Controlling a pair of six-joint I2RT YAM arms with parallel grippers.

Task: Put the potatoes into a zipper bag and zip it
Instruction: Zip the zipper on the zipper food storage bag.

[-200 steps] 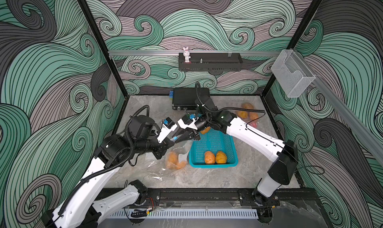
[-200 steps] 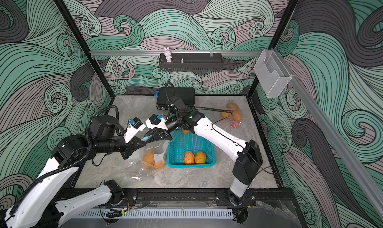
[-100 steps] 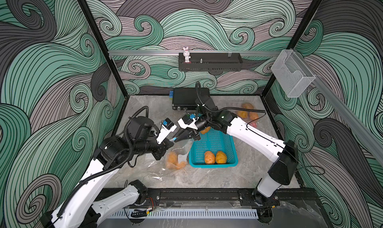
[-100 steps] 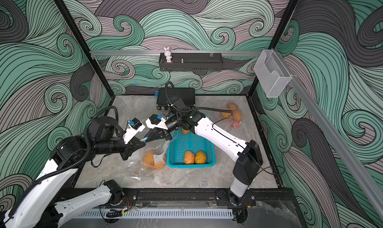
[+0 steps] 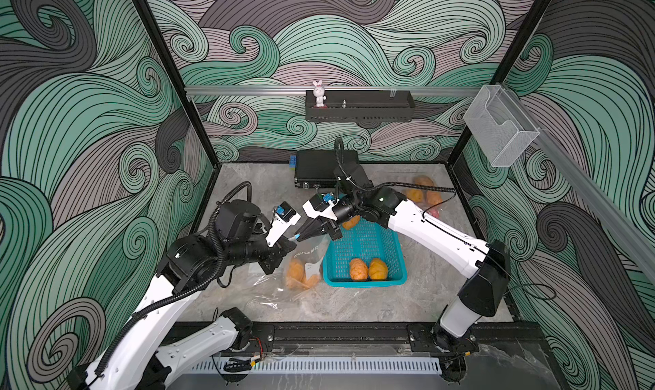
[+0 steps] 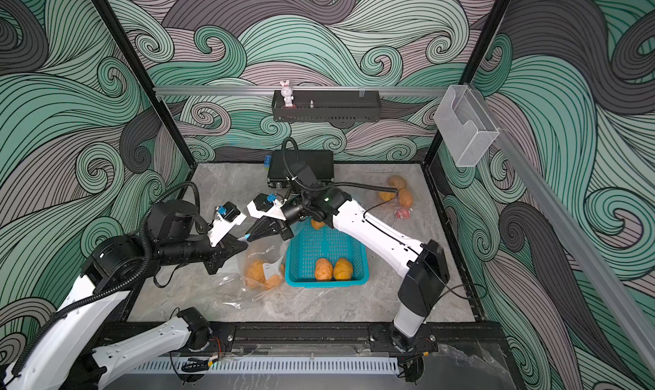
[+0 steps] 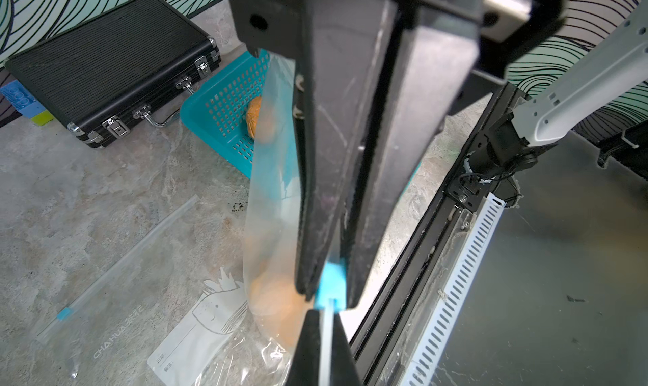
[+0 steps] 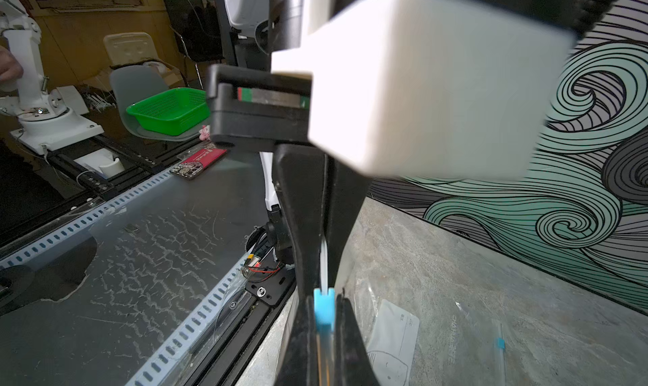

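Only the wrist views settle the grips. The right wrist view shows the right gripper pinched tight on the blue slider of the zipper bag. The left wrist view shows the left gripper clamped on the bag's white zip strip just beside the slider, tip to tip with the right one. The top views give the counts. At least two potatoes sit low in the hanging bag, which rests on the table just left of the teal basket. Three lie in the basket, one half hidden under the right arm, and three more lie near the back right corner. The left wrist view also shows a second, empty zipper bag flat on the table, barely readable from above.
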